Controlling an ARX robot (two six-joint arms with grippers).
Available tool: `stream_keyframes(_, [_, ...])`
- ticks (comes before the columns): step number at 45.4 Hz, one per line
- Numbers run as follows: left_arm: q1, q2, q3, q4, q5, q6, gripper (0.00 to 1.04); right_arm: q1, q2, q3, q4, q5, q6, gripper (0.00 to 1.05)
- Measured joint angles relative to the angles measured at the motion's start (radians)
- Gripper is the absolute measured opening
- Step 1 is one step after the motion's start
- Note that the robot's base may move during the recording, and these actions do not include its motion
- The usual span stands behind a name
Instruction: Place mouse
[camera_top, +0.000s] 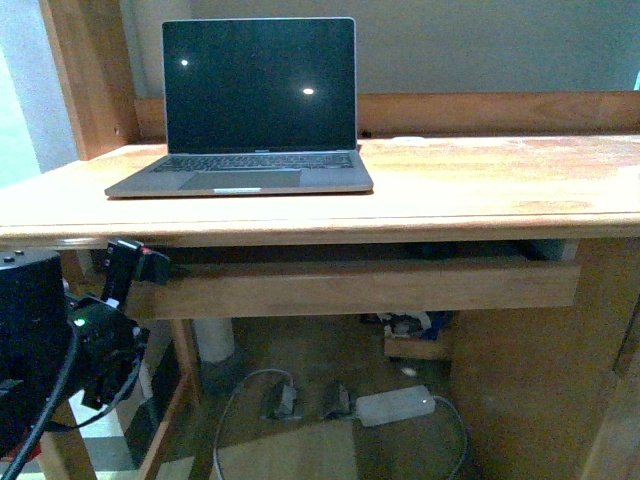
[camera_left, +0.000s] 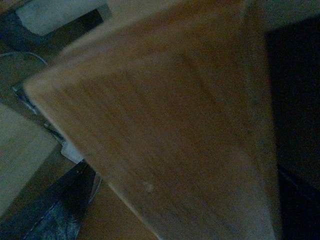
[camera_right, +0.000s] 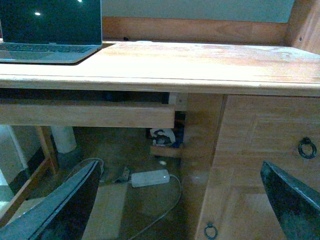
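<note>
The mouse is dark and partly hidden in the pull-out tray under the desktop. My left gripper (camera_top: 138, 264) has its fingers around the wood below the desk's front edge, at the left end of the pull-out tray (camera_top: 360, 285). Its wrist view is a blur of wood held very close, with a dark finger (camera_left: 55, 210) on each side. My right gripper (camera_right: 175, 210) is open and holds nothing. Its two dark fingers (camera_right: 60, 210) frame the floor under the desk and the cabinet front. The right arm does not show in the front view.
A grey laptop (camera_top: 250, 110) stands open with a dark screen on the left of the wooden desk (camera_top: 480, 180). A white power brick (camera_top: 395, 405) and cables lie on the floor underneath. A cabinet door with ring handles (camera_right: 306, 147) closes the desk's right side.
</note>
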Motion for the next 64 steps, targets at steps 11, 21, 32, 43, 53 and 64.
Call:
stream_keyframes(11, [-0.024,0.046,0.060,-0.031,-0.031,-0.048,0.98,0.000,0.000,0.000,0.000,0.000,0.000,0.98])
stream_keyframes(21, [-0.031,0.071,0.092,-0.036,-0.041,-0.058,0.95,0.000,0.000,0.000,0.000,0.000,0.000,0.98])
stream_keyframes(32, [-0.041,0.066,0.131,-0.060,-0.036,-0.068,0.64,0.000,0.000,0.000,0.001,0.000,0.000,0.98])
stream_keyframes(43, [-0.042,0.059,0.127,-0.067,-0.029,-0.163,0.58,0.000,0.000,0.000,0.000,0.000,0.000,0.98])
stream_keyframes(53, [-0.053,-0.020,0.013,-0.073,-0.021,-0.171,0.57,0.000,0.000,0.000,0.000,0.000,0.000,0.98])
stream_keyframes(64, [-0.075,-0.222,-0.167,-0.239,-0.062,-0.175,0.57,0.000,0.000,0.000,0.000,0.000,0.000,0.98])
